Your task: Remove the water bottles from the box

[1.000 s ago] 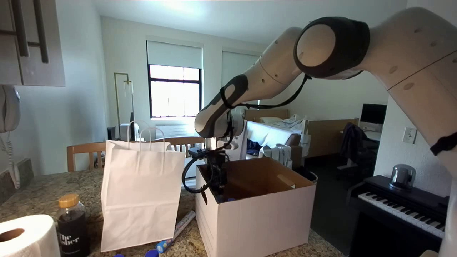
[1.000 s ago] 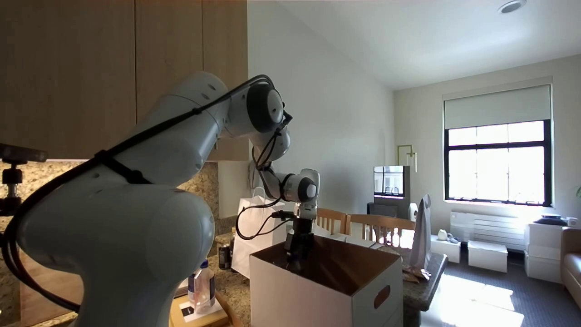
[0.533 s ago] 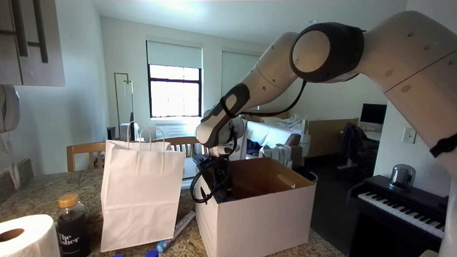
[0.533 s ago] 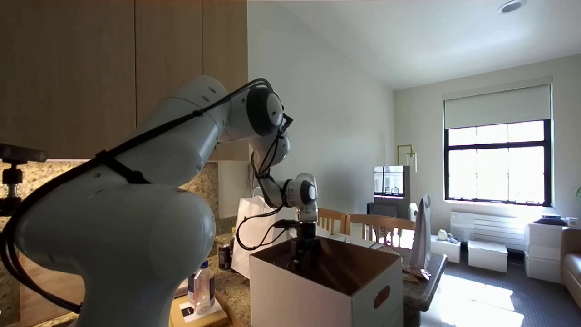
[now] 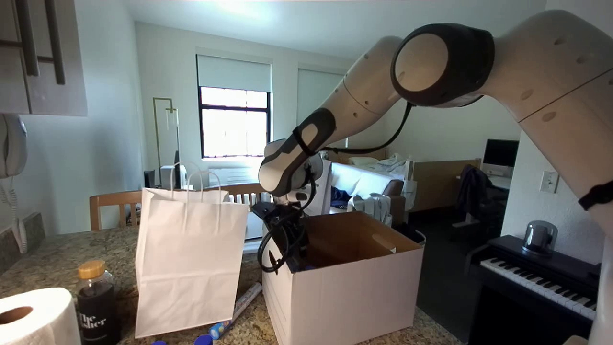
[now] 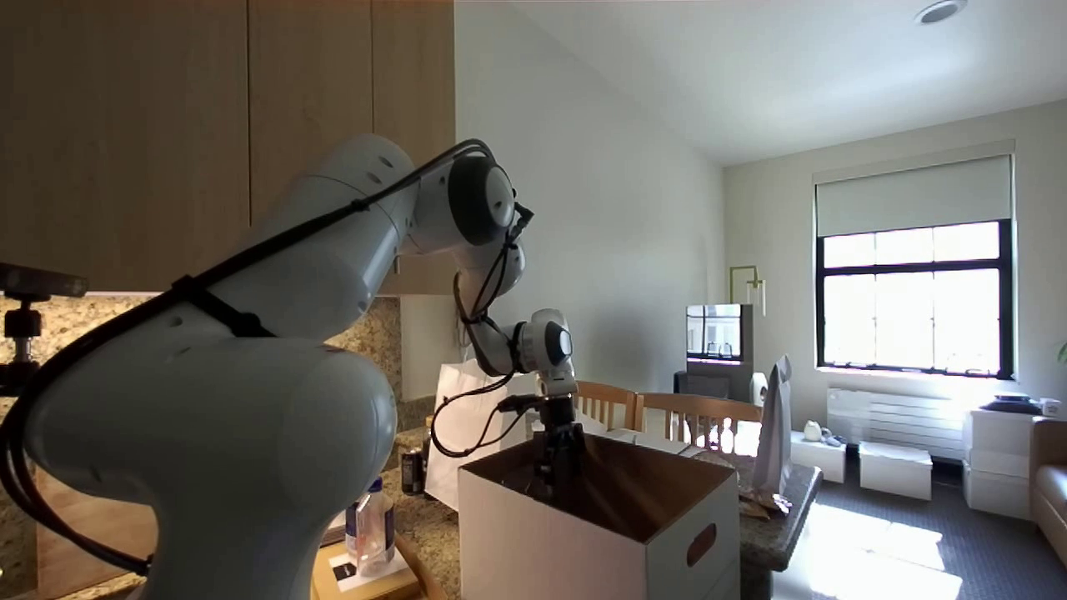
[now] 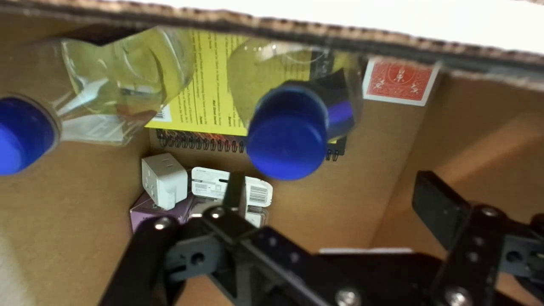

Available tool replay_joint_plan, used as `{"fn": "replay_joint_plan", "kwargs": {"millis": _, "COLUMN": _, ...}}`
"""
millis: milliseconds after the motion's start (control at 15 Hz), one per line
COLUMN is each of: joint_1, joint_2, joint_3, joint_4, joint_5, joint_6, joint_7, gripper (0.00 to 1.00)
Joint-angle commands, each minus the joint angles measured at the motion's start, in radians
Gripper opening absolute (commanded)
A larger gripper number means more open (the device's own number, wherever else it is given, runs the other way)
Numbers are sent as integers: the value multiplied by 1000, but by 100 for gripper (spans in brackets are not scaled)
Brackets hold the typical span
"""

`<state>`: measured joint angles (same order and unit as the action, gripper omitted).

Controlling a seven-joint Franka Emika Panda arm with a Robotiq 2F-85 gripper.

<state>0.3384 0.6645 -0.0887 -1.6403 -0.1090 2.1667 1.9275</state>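
The white box [image 5: 354, 297] stands on the counter with its brown inside showing. In the wrist view two clear water bottles lean inside it: a bottle with its blue cap [image 7: 289, 131] toward the camera, and another bottle [image 7: 114, 85] at the left. My gripper [image 7: 331, 189] is open, its fingers wide apart and nothing between them. The nearer cap appears just beyond and left of the gap, apart from the fingers. Both exterior views show the gripper [image 6: 557, 479] reaching down inside the box by a wall. Another clear bottle [image 6: 373, 533] stands outside the box.
The box's cardboard rim [image 7: 272, 21] crosses the wrist view. A yellow notebook [image 7: 208, 93], white adapter [image 7: 165, 180] and playing card [image 7: 399, 83] lie inside. Beside the box are a white paper bag [image 5: 191, 263], a tube [image 5: 239, 309] and blue caps [image 5: 203, 339].
My hand dipped lower into the box, then rose slightly and now tilts a little in an exterior view. The box and the things on the counter have not moved.
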Motion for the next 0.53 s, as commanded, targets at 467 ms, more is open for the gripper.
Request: {"fn": "replay_joint_plan", "kwargs": {"millis": 467, "joint_1": -92, "joint_2": -57, "joint_3": 120, "joint_4": -84, "joint_5": 126, "joint_6": 169, "joint_7": -120, "gripper": 100}}
